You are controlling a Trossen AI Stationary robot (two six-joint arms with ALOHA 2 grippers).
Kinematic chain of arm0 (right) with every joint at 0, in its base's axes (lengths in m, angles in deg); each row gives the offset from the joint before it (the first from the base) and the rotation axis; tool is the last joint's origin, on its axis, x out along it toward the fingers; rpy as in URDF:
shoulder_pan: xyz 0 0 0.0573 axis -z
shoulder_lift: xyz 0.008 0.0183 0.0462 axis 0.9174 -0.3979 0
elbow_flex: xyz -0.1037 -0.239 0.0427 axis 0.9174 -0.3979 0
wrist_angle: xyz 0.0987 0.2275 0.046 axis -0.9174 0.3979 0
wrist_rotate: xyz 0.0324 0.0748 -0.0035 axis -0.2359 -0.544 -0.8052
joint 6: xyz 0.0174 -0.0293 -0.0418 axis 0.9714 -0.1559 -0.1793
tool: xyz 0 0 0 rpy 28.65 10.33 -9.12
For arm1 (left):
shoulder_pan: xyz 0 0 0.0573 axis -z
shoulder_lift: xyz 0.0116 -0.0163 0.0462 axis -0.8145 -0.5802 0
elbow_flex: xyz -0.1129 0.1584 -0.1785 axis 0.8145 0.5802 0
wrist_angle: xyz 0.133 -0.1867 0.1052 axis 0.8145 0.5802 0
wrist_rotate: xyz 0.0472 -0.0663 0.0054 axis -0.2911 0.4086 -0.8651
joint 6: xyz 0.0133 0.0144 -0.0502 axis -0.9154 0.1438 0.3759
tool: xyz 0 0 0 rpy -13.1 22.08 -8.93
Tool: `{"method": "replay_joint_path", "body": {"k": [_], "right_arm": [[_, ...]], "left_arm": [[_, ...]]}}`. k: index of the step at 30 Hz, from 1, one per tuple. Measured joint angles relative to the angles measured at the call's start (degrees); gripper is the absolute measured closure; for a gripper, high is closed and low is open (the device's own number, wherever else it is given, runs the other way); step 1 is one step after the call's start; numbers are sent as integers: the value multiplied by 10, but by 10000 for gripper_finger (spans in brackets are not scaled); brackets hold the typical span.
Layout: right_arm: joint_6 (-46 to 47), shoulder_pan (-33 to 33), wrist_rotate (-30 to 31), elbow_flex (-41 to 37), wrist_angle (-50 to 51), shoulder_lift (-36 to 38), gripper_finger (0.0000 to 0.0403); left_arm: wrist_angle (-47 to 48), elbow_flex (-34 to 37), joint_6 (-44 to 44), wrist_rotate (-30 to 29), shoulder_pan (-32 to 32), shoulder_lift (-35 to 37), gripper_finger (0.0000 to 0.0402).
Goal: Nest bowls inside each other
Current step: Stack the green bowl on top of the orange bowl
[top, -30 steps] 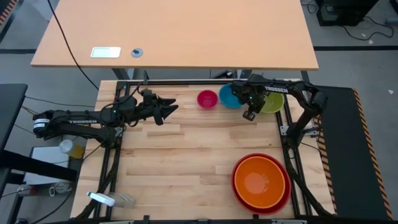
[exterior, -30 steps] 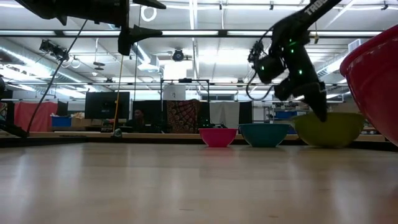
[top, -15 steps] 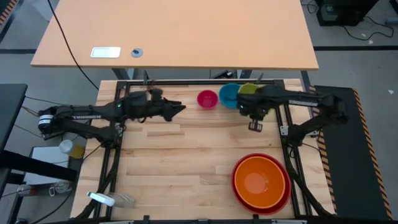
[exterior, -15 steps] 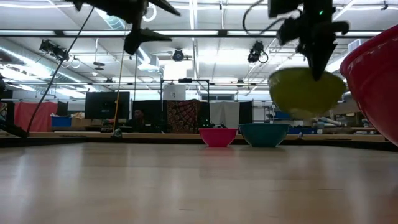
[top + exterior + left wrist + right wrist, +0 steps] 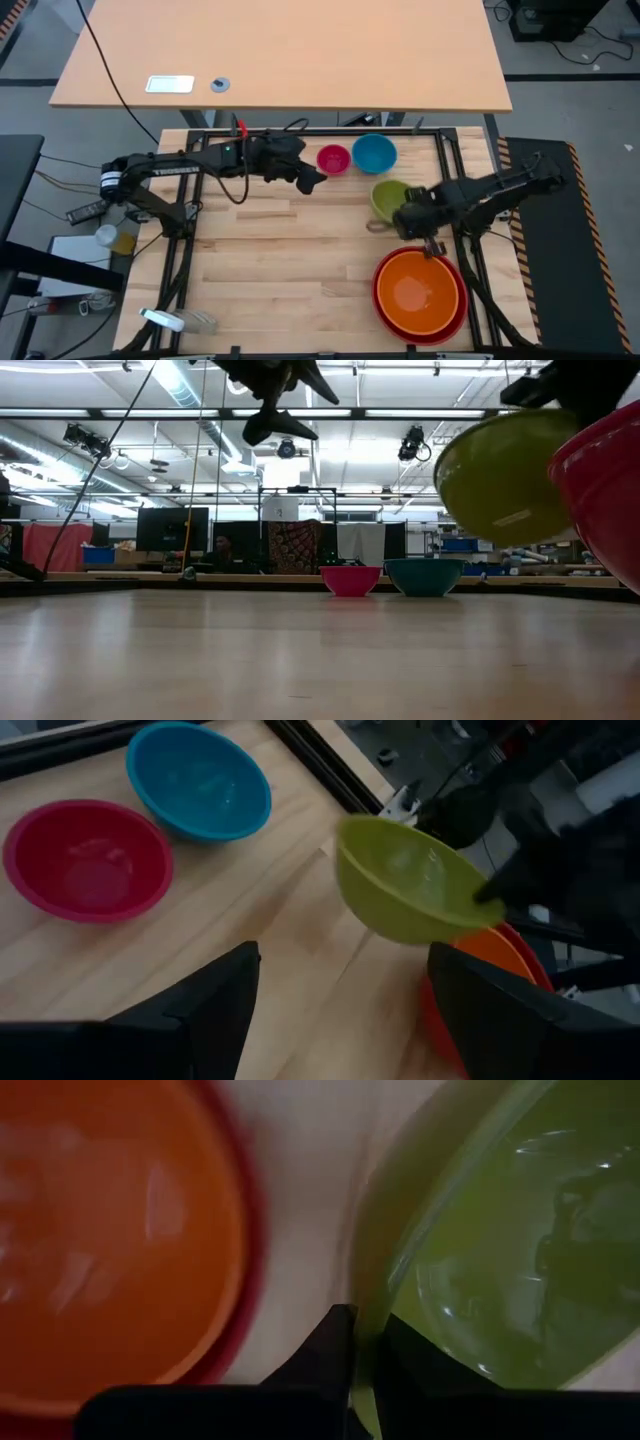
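Note:
My right gripper (image 5: 412, 216) is shut on the yellow-green bowl (image 5: 390, 198), which hangs in the air just far-left of the orange bowl (image 5: 420, 290). The orange bowl sits inside the large red bowl (image 5: 382, 305) at the near right. The magenta bowl (image 5: 333, 158) and the blue bowl (image 5: 373, 153) stand on their bases side by side at the far edge. My left gripper (image 5: 312, 181) hovers open just left of the magenta bowl, above the table; its wrist view shows the magenta bowl (image 5: 88, 860), the blue bowl (image 5: 200, 782) and the yellow-green bowl (image 5: 410, 880). My right gripper pinches the yellow-green bowl's rim (image 5: 362, 1315) on its near-right side, one finger (image 5: 335, 1342) outside the wall and the other inside. The fingers come from above, pointing down. The bowl (image 5: 505, 480) hangs tilted and clear of the table.
A black metal frame (image 5: 300, 132) borders the wooden tabletop. A larger desk (image 5: 280, 60) stands beyond the far edge. The middle of the tabletop (image 5: 280, 260) holds nothing.
My right gripper has lifted the yellow-green bowl off the far right of the table and carried it up and toward the near edge, to beside the orange bowl; the bowl now hangs tilted. My left gripper, still open, has moved right toward the magenta bowl.

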Motion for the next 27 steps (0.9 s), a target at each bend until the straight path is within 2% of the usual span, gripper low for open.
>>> {"method": "replay_joint_path", "body": {"k": [8,15,22,27], "right_arm": [[13,-109,10,93,34,-1,367],[25,-181,-9,153,-9,-4,367],[129,-270,-17,157,-84,-28,367],[198,-323,-26,201,-60,-95,367]], "left_arm": [[1,0,34,-19,0,0,109],[-45,0,55,-33,8,0,109],[-52,0,59,-42,44,0,109],[-83,1,90,-75,94,0,109]]}}
